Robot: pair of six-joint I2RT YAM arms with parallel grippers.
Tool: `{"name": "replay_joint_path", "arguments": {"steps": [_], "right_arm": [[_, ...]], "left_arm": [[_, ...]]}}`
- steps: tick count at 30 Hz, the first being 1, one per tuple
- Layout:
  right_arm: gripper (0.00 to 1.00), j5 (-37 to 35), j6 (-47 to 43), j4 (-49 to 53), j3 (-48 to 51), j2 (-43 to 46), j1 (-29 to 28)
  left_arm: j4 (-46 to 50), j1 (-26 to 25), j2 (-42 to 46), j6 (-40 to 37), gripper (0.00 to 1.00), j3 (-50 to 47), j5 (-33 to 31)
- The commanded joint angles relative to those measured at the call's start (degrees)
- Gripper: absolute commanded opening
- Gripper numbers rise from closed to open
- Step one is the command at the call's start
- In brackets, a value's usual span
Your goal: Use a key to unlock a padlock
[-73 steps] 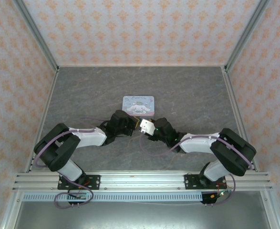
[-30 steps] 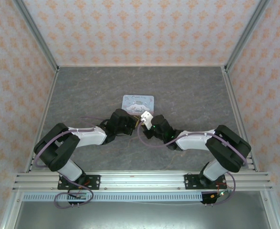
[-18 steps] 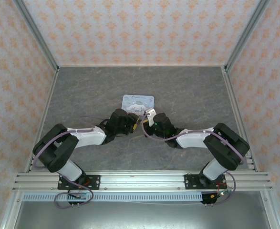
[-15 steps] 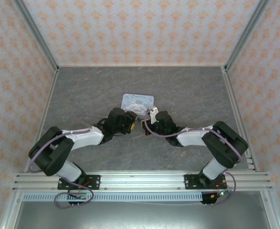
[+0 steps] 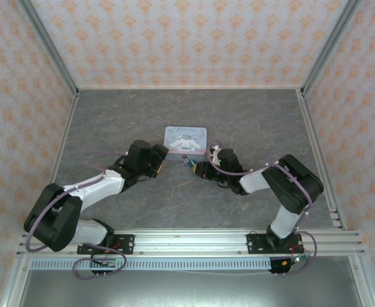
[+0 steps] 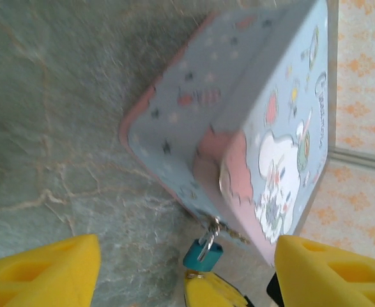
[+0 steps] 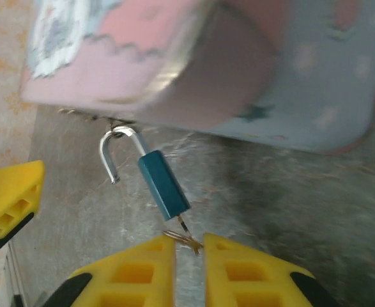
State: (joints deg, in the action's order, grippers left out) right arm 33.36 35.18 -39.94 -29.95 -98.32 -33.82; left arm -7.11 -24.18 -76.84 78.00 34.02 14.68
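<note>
The teal padlock hangs from the latch of the pale-blue tin, its silver shackle swung open with one end free. The thin key sticks in the padlock's bottom, and its ring lies at my right gripper's fingertips. My right gripper is open by a narrow gap just below the padlock. In the left wrist view the padlock dangles under the tin, and my left gripper stands wide open, holding nothing. From above, the left gripper is left of the tin and the right gripper is just in front of it.
Grey marbled floor lies around the tin. Patterned walls close in the back and both sides. An aluminium rail runs along the near edge by the arm bases. A yellow finger of my left gripper shows left of the padlock.
My left gripper has opened, let go at the padlock and drawn back to the left. My right gripper has moved closer to the tin and the gap between its jaws has narrowed.
</note>
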Motion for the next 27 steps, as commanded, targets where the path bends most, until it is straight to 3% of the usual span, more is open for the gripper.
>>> {"name": "replay_joint_path", "arguments": {"steps": [1,5,8,12,19,27], "right_arm": [[0.29,0.79,3.16,-0.91,1.27,1.77,1.65],[0.49,-2.66,-4.45,8.59,-0.01,8.24,1.74],[0.59,-0.56,-6.25,6.2,-0.6,9.32,2.42],[0.59,4.48,-6.7,3.9,-4.79,6.14,2.62],[0.6,4.43,-11.58,6.04,-11.44,1.43,3.81],[0.6,6.01,-15.89,2.54,-14.74,-1.92,8.01]], "left_arm": [[4.39,2.87,1.29,-6.29,0.77,2.32,0.97],[9.59,5.27,-0.25,-12.86,0.82,7.81,1.3],[9.52,7.13,-3.78,-15.85,0.83,10.76,3.62],[8.81,8.06,-9.95,-19.36,0.82,14.94,6.91],[9.8,8.1,-19.03,-22.89,0.77,19.49,9.4],[10.3,7.34,-19.44,-21.95,0.7,14.87,7.84]]}}
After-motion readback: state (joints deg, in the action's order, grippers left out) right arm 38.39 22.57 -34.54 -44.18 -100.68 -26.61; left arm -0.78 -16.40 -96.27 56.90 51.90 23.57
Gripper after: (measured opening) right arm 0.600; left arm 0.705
